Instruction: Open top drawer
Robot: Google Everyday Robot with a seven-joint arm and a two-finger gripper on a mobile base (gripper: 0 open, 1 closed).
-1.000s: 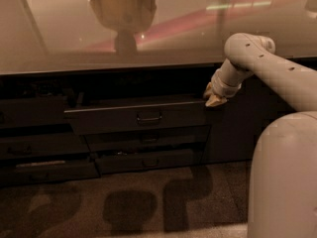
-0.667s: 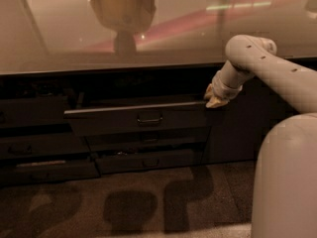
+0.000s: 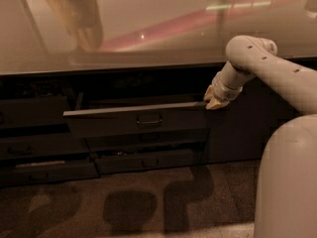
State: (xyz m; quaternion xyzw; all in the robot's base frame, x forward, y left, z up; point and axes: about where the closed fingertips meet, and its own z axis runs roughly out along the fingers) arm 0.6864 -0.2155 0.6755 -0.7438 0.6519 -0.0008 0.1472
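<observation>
The top drawer (image 3: 133, 120) is a wide dark grey front with a small dark centre pull handle (image 3: 148, 119), under the glossy counter. It stands pulled out a little, its top edge catching light. My gripper (image 3: 216, 103) is at the drawer's upper right corner, touching or very near its top edge. My white arm reaches in from the right.
The glossy countertop (image 3: 148, 29) overhangs the drawers. A shallower drawer (image 3: 143, 160) sits below the top one, slightly out. More drawer fronts (image 3: 39, 152) stack at the left. A dark cabinet panel (image 3: 242, 128) is to the right. My robot body (image 3: 290, 182) fills the lower right. Brown floor (image 3: 124, 207) lies in front.
The gripper stays at the drawer's right corner and the drawer is out slightly further.
</observation>
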